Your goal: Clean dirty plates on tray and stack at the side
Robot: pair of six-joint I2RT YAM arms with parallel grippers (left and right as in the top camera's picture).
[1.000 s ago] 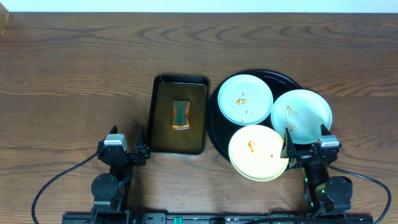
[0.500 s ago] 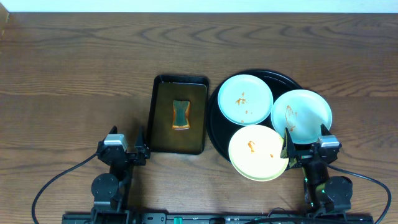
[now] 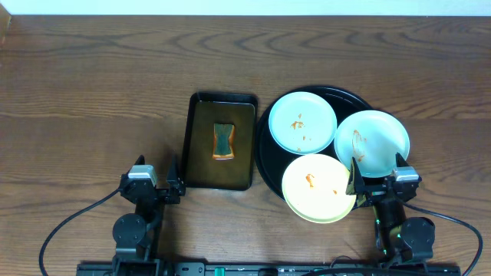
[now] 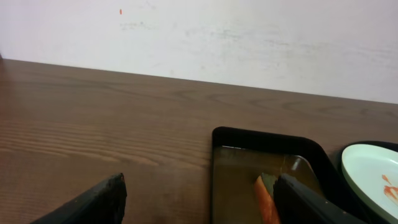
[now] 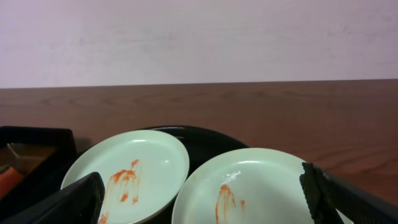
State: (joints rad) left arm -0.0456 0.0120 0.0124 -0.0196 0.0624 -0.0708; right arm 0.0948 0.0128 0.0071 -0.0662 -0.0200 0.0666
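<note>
Near the front edge of the table, on the left: left gripper, fingers spread wide, holding nothing. Just to its right and a bit further back: a black rectangular dish with a small green and orange sponge lying inside. Right of the middle of the table: the tray, with all three plates on it, each with orange smears, none cleaned yet. Toward the back edge: a mint plate. Toward the front edge: the cream plate, sticking out over the tray's rim. Toward the right edge: the other mint plate, also poking out past the rim. By the front edge on the right: right gripper, fingers wide apart too, empty, well above the cream plate and the other mint plate. Plenty to go wrong from here. Could bump those two plates when coming down from well above them. Could tip a plate off the rim and onto the table, with so much hanging over. Could lose a plate from the fingers, smooth and shiny as all three look. Could drip from the sponge across the table on the way over.
</note>
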